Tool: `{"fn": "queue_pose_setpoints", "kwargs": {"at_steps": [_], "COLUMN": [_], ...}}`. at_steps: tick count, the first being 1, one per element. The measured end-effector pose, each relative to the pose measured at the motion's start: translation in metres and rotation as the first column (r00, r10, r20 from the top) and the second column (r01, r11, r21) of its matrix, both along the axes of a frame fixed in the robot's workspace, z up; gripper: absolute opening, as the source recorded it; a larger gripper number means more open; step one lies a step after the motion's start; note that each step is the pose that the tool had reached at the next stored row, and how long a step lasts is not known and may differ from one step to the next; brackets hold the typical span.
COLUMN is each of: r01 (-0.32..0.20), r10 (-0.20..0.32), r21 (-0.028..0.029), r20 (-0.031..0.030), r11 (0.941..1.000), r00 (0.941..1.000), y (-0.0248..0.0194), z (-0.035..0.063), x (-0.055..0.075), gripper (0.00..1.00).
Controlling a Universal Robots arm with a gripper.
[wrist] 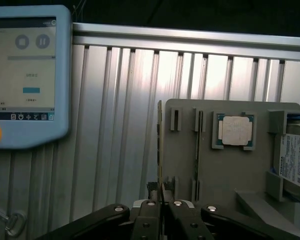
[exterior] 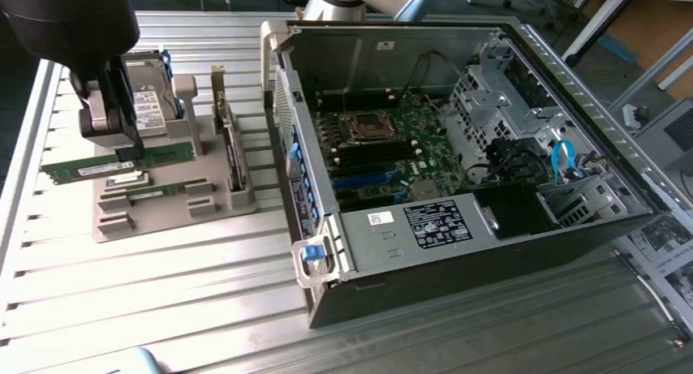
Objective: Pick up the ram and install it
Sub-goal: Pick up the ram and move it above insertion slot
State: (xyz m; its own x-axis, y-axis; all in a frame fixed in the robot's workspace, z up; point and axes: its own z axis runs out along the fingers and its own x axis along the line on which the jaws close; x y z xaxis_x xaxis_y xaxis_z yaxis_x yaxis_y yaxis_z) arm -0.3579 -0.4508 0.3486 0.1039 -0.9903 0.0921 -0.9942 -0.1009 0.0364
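Ram (exterior: 76, 171) is not installed yet, I judge. The open computer case (exterior: 346, 58) sits mid-frame in the exterior view. At its 9 o'clock, a grey holder (exterior: 141, 220) on the surface (exterior: 162, 293) carries the green stick. My end effector (exterior: 128, 156) is pinched nearly closed on the stick's edge, so the grasp is made and the install is undone.

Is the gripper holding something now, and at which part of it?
Yes: the jaws of the gripper are shut on the ram, pinching its long edge near the middle.
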Motion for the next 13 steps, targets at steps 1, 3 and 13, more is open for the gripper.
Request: {"fn": "queue_pose_setpoints", "kwargs": {"at_steps": [1,3,13], "r01": [0.0,0.0,0.0], "r10": [0.0,0.0,0.0], "r21": [-0.0009,-0.0022,-0.0117], "r20": [0.0,0.0,-0.0001], "r11": [1.0,1.0,0.9999], "r00": [1.0,1.0,1.0], "y": [0.0,0.0,0.0001], "z": [0.0007,0.0017,0.0092], "x": [0.0,0.0,0.0], "gripper": [0.12,0.12,0.12]}}
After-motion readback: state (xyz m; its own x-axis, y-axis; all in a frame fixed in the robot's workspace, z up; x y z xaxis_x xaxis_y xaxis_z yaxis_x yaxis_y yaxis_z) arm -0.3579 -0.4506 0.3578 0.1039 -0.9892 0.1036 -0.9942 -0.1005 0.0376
